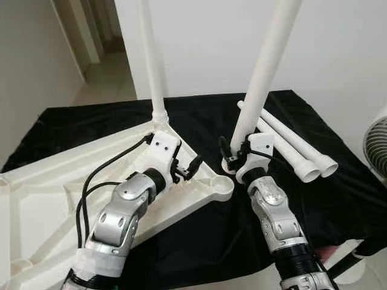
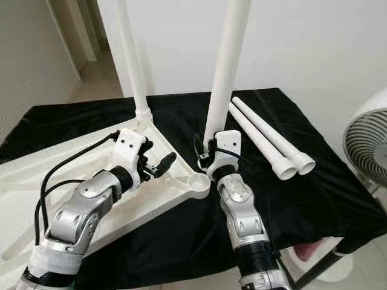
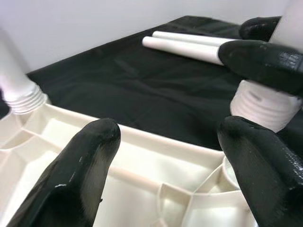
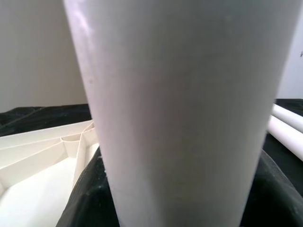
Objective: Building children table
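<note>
1. Take the upturned white tabletop [image 1: 54, 181] as your landmark: it lies underside up on the black-draped worktop [image 1: 199, 241], with its ribbed underside showing.
2. One leg [image 1: 154, 60] already stands upright in the tabletop's far corner socket, its threaded collar sitting at the socket mouth. From here you cannot tell how tight it is.
3. Your right gripper [image 1: 233, 158] holds the second leg [image 1: 266, 66] upright just beyond the tabletop's near corner socket [image 1: 221, 186]. The fingers are pinched around the leg low down, just above its threaded end, and in the right wrist view the shaft sits right up against the camera.
4. In the left wrist view the threaded end of that leg [image 3: 265, 109] hangs above and slightly beyond the empty socket, so judge it as not yet seated or turned in.
5. Your left gripper [image 1: 186, 169] hovers over the tabletop's ribs, between the standing leg and the near corner socket. Its fingers [image 3: 85, 165] are spread apart and grip nothing.
6. Two spare legs [image 1: 290, 148] lie side by side on the worktop, well clear of the tabletop on the far side of the held leg.
7. So reckon one leg fitted, one about to go in, and two left. After that the table will have to be turned upright.
</note>
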`<state>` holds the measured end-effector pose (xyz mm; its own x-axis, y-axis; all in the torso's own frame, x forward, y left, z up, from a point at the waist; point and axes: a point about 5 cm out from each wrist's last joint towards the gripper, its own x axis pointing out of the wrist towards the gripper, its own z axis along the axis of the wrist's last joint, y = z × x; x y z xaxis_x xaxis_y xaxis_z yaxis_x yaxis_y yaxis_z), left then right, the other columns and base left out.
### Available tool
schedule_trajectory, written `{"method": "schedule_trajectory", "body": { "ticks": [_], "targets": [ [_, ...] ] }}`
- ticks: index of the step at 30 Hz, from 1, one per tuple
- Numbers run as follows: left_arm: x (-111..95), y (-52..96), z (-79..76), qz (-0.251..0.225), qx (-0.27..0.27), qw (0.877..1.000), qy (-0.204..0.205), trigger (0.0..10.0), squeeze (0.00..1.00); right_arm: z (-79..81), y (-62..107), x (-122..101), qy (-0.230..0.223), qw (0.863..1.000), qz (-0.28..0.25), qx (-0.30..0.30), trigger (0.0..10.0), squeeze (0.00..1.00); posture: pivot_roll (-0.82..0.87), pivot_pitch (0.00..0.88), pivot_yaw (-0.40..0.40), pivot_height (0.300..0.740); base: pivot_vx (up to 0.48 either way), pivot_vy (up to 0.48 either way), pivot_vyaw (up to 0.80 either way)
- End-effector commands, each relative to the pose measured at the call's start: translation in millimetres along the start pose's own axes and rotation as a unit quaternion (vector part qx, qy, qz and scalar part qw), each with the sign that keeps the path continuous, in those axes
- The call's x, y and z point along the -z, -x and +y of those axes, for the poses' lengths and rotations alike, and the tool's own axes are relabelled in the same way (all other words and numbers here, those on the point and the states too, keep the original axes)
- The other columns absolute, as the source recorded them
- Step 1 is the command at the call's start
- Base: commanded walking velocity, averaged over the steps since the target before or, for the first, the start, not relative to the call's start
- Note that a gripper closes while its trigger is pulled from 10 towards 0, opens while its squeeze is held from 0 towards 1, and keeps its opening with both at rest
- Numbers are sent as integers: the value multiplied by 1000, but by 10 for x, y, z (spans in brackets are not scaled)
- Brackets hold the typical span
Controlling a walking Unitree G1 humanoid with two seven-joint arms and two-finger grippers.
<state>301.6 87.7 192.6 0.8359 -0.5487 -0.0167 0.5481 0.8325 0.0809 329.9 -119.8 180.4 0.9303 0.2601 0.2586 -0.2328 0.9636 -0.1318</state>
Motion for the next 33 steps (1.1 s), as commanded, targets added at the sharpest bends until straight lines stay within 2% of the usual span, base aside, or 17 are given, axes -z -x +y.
{"method": "schedule_trajectory", "body": {
  "ticks": [1,5,9,11,12,15,17,23,28,29,33],
  "targets": [
    [14,15,106,12,-40,999,7,10000,0,5,-52,-61,4,1000,-17,4,10000,0,59,0,181,740,0,0,0],
    [-11,-6,113,12,-29,1000,1,10000,0,24,-89,-78,-2,1000,-25,13,10000,0,55,0,209,740,0,0,0],
    [3,-27,112,14,-30,999,-7,10000,0,33,-94,-66,-3,1000,-24,16,10000,0,54,0,203,740,0,0,0],
    [7,-31,107,14,-30,999,-6,10000,0,37,-92,-65,-6,1000,-24,15,10000,0,50,0,184,740,0,0,0],
    [39,-24,110,11,-27,1000,-8,10000,0,50,-86,-49,-11,1000,-22,14,10000,0,42,0,140,740,0,0,0],
    [104,-7,127,7,-18,1000,5,10000,0,70,-86,-33,-23,999,-19,14,10000,0,28,0,126,740,0,0,0],
    [156,-22,169,8,-24,1000,0,10000,0,81,-96,-39,-27,999,-19,14,10000,0,11,0,109,740,0,0,0],
    [116,-99,212,-6,-43,999,4,10000,0,63,-108,-67,-23,1000,-19,10,10000,0,7,0,61,740,0,0,0],
    [104,-88,201,-13,-49,999,19,10000,0,54,-83,-78,-17,1000,-16,8,10000,0,-5,0,62,740,0,0,0],
    [123,-79,188,-13,-49,998,24,10000,0,55,-62,-77,-17,1000,-16,9,10000,0,-31,0,89,740,0,0,0],
    [168,-102,145,-10,-41,999,34,10000,0,55,-7,-62,-14,1000,-17,14,10000,0,-50,4,115,740,0,0,0]
  ]
}}
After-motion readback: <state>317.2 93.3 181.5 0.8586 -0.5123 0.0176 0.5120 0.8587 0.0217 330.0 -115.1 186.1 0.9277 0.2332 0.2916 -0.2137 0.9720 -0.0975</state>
